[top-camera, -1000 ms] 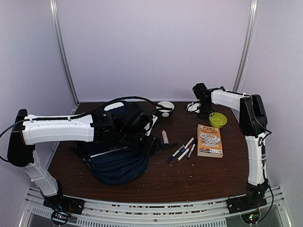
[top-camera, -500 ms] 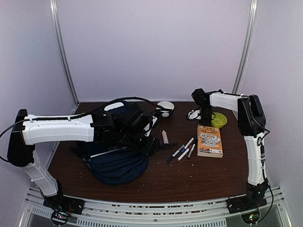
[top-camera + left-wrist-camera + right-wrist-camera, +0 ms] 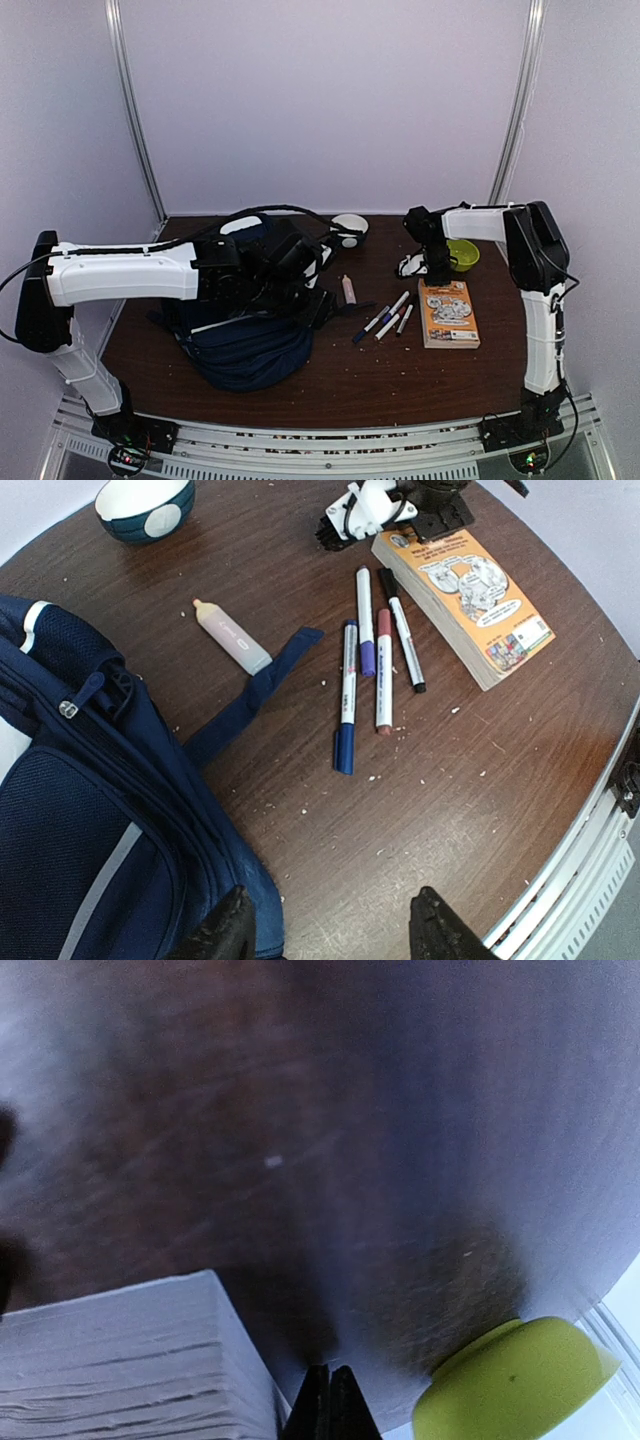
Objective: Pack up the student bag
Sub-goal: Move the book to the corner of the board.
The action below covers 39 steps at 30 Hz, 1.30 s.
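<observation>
We see nothing packed yet: book (image 3: 465, 585), pens (image 3: 347, 680), tube (image 3: 232, 637) lie outside bag (image 3: 80, 810). L claw (image 3: 330, 927) apart, empty; R claw (image 3: 330, 1400) together at book's edge.

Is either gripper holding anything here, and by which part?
Nothing held: left gripper open, only table between its jaws, beside the student bag; right gripper shut empty beside the book.

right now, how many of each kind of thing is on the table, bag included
markers: 4
bowls: 2
book: 1
tube: 1
backpack: 1
total: 9
</observation>
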Each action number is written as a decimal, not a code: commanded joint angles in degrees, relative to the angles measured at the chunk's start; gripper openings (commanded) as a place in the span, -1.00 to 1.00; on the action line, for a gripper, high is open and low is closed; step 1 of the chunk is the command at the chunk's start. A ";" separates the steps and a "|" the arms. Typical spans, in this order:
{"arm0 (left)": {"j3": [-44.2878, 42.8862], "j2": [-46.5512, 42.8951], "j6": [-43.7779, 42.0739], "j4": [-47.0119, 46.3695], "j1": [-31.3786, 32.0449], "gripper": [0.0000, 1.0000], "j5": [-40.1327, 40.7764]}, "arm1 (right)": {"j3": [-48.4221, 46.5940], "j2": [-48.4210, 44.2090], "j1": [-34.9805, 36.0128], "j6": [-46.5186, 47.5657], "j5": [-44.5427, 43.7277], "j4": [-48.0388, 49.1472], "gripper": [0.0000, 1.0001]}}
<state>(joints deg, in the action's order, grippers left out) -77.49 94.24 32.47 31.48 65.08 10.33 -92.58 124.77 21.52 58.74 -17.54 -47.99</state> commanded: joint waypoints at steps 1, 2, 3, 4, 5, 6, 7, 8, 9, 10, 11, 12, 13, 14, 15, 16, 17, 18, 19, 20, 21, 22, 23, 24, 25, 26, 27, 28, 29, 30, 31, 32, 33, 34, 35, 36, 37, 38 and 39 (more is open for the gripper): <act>-0.62 -1.31 -0.74 -0.67 0.10 0.09 0.46 | 5.29 -5.11 1.36 -1.13 1.82 -2.96 -1.00; -0.38 -1.45 -0.71 -0.79 0.07 0.09 0.46 | 6.76 -6.42 1.68 -1.55 2.14 -2.70 -1.00; -0.03 -1.57 -0.66 -1.00 0.10 0.09 0.51 | 9.00 -7.64 2.01 -1.99 2.39 -2.50 -1.00; 0.15 -1.66 -0.76 -1.13 0.12 0.09 0.51 | 10.71 -9.01 2.32 -2.47 2.70 -2.39 -1.00; 0.57 -1.75 -0.80 -1.30 0.09 0.09 0.45 | 12.26 -10.35 2.76 -2.97 3.13 -2.19 -1.00; 0.93 -1.91 -0.81 -1.54 0.13 0.09 0.55 | 13.90 -11.66 3.18 -3.68 3.72 -2.11 -1.00; 1.32 -2.13 -0.83 -1.90 0.09 0.09 0.59 | 15.56 -13.01 3.67 -4.39 4.40 -2.11 -1.00; 1.71 -2.25 -0.79 -2.13 0.05 0.09 0.54 | 17.16 -14.23 4.15 -5.28 5.41 -2.17 -1.00; 2.07 -2.36 -0.77 -2.51 0.07 0.09 0.53 | 18.83 -15.43 4.78 -6.03 5.87 -2.12 -1.00; 2.42 -2.45 -0.75 -2.84 0.09 0.09 0.49 | 20.37 -16.55 5.42 -6.70 6.34 -2.17 -1.00; 2.65 -2.48 -0.85 -3.16 0.09 0.09 0.46 | 22.03 -17.66 6.17 -7.37 6.88 -2.07 -1.00; 2.84 -2.41 -0.91 -3.45 0.12 0.09 0.23 | 23.40 -18.82 6.94 -8.05 7.62 -2.03 -1.00; 3.01 -2.43 -1.00 -3.73 0.08 0.09 0.10 | 24.87 -19.82 7.90 -8.78 8.46 -2.07 -1.00; 3.11 -2.35 -1.12 -4.17 0.12 0.09 -0.17 | 26.08 -21.13 8.66 -9.60 9.47 -2.14 -1.00; 3.21 -2.31 -1.12 -4.42 0.11 0.09 -0.42 | 26.98 -21.97 9.35 -10.44 10.31 -2.24 -1.00; 3.37 -2.19 -1.14 -4.72 0.09 0.09 -0.74 | 27.88 -22.72 10.03 -11.27 10.93 -2.43 -1.00; 3.53 -2.14 -1.16 -5.02 0.08 0.09 -1.09 | 28.58 -23.40 10.60 -11.81 11.51 -2.78 -1.00; 3.71 -2.13 -1.05 -5.44 0.13 0.09 -1.37 | 29.16 -24.27 11.13 -13.36 12.25 -3.34 -1.00; 4.01 -2.06 -1.00 -5.77 0.13 0.09 -1.68 | 29.61 -25.34 11.51 -14.75 13.09 -3.68 -1.00; 4.39 -2.16 -0.86 -6.14 0.14 0.09 -1.85 | 29.90 -26.63 11.67 -15.89 13.78 -3.77 -1.00; 4.90 -2.27 -0.67 -6.73 0.14 0.09 -1.97 | 30.06 -28.06 11.63 -17.32 14.21 -3.75 -1.00; 5.56 -2.41 -0.47 -7.24 0.14 0.09 -1.98 | 30.08 -29.84 11.43 -18.83 14.36 -3.75 -1.00; 6.13 -2.47 -0.11 -7.83 0.14 0.09 -2.10 | 29.88 -31.81 11.14 -20.20 14.40 -4.06 -0.97; 6.79 -2.36 0.10 -8.41 0.14 0.09 -2.27 | 29.50 -33.83 10.65 -21.38 14.52 -4.71 -0.93; 7.04 -2.32 0.28 -8.91 0.14 0.09 -2.32 | 29.15 -36.38 10.14 -22.53 14.69 -4.96 -0.86; 7.10 -2.18 0.60 -9.24 0.26 0.11 -2.20 | 29.10 -38.95 9.53 -23.91 14.83 -5.25 -0.79; 6.86 -1.83 0.82 -9.47 0.48 0.13 -1.90 | 29.08 -41.32 8.73 -24.81 15.26 -5.60 -0.74; 6.35 -1.36 0.86 -9.63 0.83 0.16 -1.65 | 29.07 -43.69 7.75 -25.63 15.56 -5.90 -0.65; 5.55 -0.75 0.93 -9.68 1.32 0.18 -1.45 | 29.16 -45.82 6.08 -26.51 16.00 -6.41 -0.58; 4.47 0.17 0.95 -9.69 1.81 0.20 -1.40 | 29.43 -47.81 4.52 -27.32 16.70 -6.84 -0.52; 3.28 1.20 0.97 -9.62 2.34 0.23 -1.53 | 29.77 -49.51 3.00 -27.94 17.57 -7.47 -0.47; 1.90 2.54 1.08 -9.60 2.86 0.25 -2.06 | 30.31 -51.03 1.27 -28.38 18.79 -8.13 -0.42; 0.34 3.93 1.70 -9.16 3.27 0.27 -2.59 | 30.96 -52.75 -0.42 -28.63 19.56 -8.86 -0.39; -1.07 5.27 2.18 -8.86 3.67 0.28 -3.19 | 31.71 -53.70 -1.96 -28.80 20.29 -9.73 -0.37; -2.34 6.56 2.90 -8.96 4.27 0.29 -3.71 | 32.51 -54.44 -3.45 -28.73 20.99 -10.55 -0.35; -3.38 7.63 3.37 -9.14 4.79 0.29 -3.96 | 33.72 -55.04 -4.92 -28.69 21.87 -11.36 -0.34; -4.44 8.79 3.91 -9.19 5.27 0.29 -3.87 | 34.80 -55.41 -6.57 -28.62 23.06 -11.91 -0.33; -5.43 10.25 4.38 -9.21 5.66 0.28 -3.83 | 35.76 -55.50 -8.11 -28.44 24.17 -12.45 -0.32; -6.22 11.11 4.79 -9.40 5.95 0.28 -4.01 | 36.75 -55.29 -9.58 -27.98 24.99 -12.99 -0.32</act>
<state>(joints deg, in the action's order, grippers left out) -79.77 101.54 34.70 24.38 69.52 7.66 -59.83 69.38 16.12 31.59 2.33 -56.05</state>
